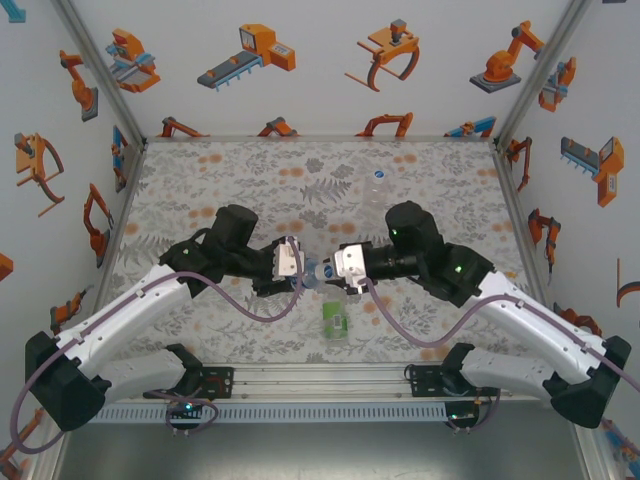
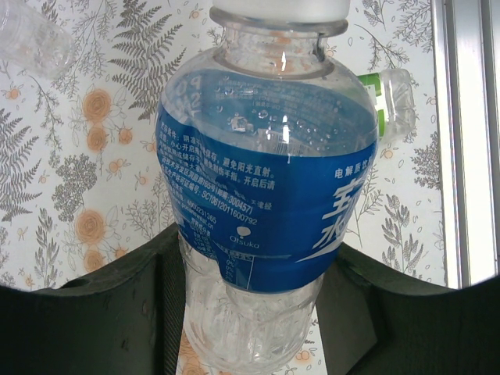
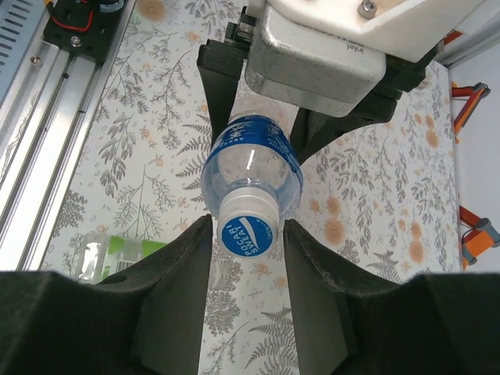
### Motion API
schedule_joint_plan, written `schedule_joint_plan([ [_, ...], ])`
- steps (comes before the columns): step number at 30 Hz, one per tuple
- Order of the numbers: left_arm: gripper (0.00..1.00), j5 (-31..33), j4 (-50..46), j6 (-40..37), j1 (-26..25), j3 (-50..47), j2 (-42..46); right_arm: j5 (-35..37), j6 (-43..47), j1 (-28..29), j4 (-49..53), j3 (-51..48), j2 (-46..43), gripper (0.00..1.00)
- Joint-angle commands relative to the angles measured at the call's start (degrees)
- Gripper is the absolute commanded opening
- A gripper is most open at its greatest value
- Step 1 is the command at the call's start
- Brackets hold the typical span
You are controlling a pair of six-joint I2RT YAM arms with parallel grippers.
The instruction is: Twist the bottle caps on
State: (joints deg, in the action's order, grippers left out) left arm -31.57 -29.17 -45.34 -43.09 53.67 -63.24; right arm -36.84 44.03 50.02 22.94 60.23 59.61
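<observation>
Now the left gripper [image 2: 254, 258] clamps the blue bottle [image 2: 266, 180]; the right gripper [image 3: 248, 228] straddles its cap [image 3: 248, 234], whether gripping it I cannot tell.

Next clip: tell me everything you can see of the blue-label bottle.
The blue-label bottle is small clear plastic with a blue wrap printed in white and droplets inside its shoulder. A white cap with a blue logo sits on its neck. It lies roughly horizontal between the arms, seemingly off the patterned table. The left gripper clamps its lower body; the right gripper has a finger on each side of the cap, contact unclear.
</observation>
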Motion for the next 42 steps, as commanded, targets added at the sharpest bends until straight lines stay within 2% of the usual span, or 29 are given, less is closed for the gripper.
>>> schedule_joint_plan([
  [1,0.00,-2.07,-0.78,-0.94,-0.22,2.05,-0.21,-2.04,1.14,0.47,-0.35,-0.76,0.50,0.41],
  [6,0.00,-2.09,-0.76,-0.93,-0.21,2.12,-0.21,0.16,-0.38,0.96,-2.90,-1.98,0.26,0.36],
  [10,0.00,-2.04,-0.80,-0.84,-0.16,2.07,-0.20,1.52,-3.68,1.04,-6.46,-3.57,-0.74,0.23],
  [13,0.00,-1.90,-0.80,-0.81,-0.22,2.14,-0.13,3.86,-9.66,1.04,-8.21,-4.65,-1.64,0.11],
  [16,0.00,-1.63,-0.71,-0.79,-0.15,2.14,0.01,8.13,-22.81,1.04,-11.30,-5.84,-2.45,0.00],
  [19,0.00,-1.26,-0.52,-0.62,-0.09,2.12,0.09,13.93,-40.49,1.04,-15.12,-7.47,-3.24,0.00],
  [22,0.00,-1.04,-0.20,-0.43,-0.06,2.05,0.31,23.79,-58.37,1.22,-17.39,-9.65,-4.60,0.00],
  [26,0.00,-0.86,0.46,-0.10,0.02,1.83,0.32,36.29,-79.81,1.19,-14.07,-11.03,-6.03,0.00],
  [28,0.00,-0.40,0.69,0.06,0.00,1.85,0.27,39.46,-91.17,1.22,-12.01,-11.59,-6.19,0.00],
  [31,0.00,0.65,1.09,0.47,-0.03,1.82,0.11,40.04,-105.41,1.22,-10.31,-12.57,-5.47,0.00],
  [34,0.00,1.67,1.53,0.78,0.01,1.71,0.00,37.85,-115.01,1.15,-10.97,-13.30,-3.97,0.00],
  [37,0.00,3.05,1.84,1.22,0.00,1.70,-0.14,35.82,-120.88,1.21,-14.08,-14.25,-3.30,0.00],
  [42,0.00,3.71,2.01,1.31,0.02,1.77,-0.29,36.07,-120.64,0.92,-14.17,-13.59,-4.30,0.00],
])
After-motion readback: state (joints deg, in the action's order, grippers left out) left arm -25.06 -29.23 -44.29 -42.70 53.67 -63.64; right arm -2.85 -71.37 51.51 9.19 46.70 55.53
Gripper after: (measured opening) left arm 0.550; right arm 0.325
